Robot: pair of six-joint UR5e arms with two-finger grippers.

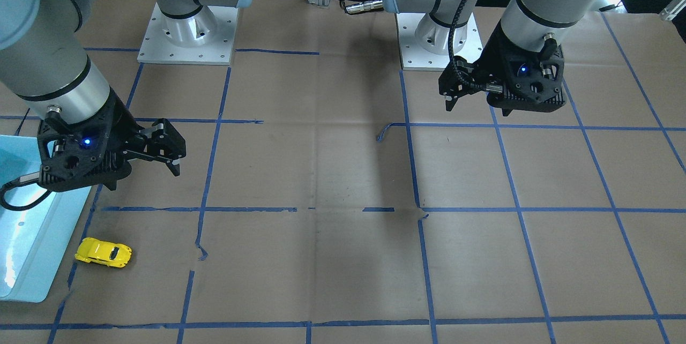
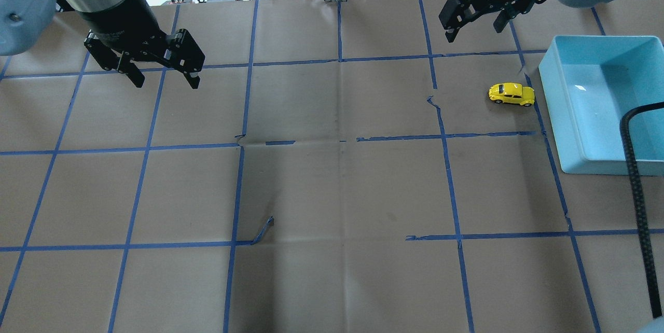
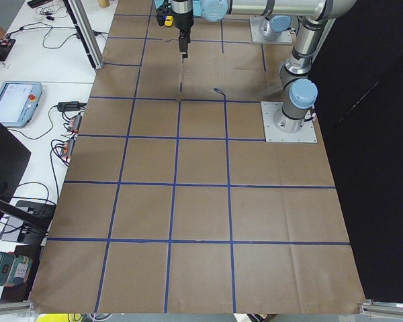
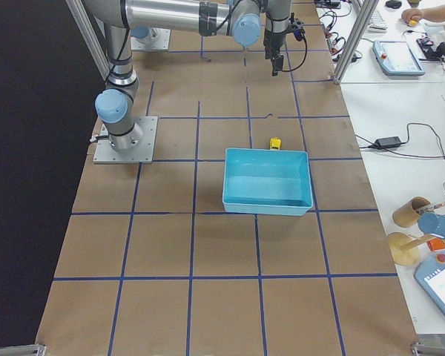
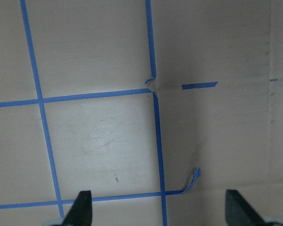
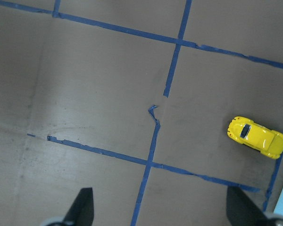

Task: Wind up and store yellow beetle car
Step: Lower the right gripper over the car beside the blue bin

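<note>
— Yellow beetle car (image 2: 511, 94): where did we find it, and which arm was closer?
— We found it on its wheels on the brown paper (image 2: 332, 193), at the robot's right end of the table, just beside the blue bin (image 2: 556, 107). A strip of blue tape (image 2: 539, 120) ran between them, and the car did not seem to touch the wall. The right gripper (image 2: 474, 32) was nearer by far. The left gripper (image 2: 167, 83) hung well apart, over the other end.
— And the fingers?
— We saw both pairs spread wide and holding nothing. Each wrist view showed two tips with bare paper between them.
— Which way did the car lie from the right fingers?
— It lay below the raised gripper and off toward the bin side. Its long axis ran along the table, with one end aimed at the bin wall. We judged that the fingers would have to straddle its short width, so the wrist's turn mattered as much as the reach.
— Did the views differ?
— They filled each other in. In the right wrist view we saw the car aslant at the right, beyond that side's tip and not between the tips. In the left wrist view we saw no car at all. From the table's right end the bin hid part of it, but most of it showed past the far wall.
</note>
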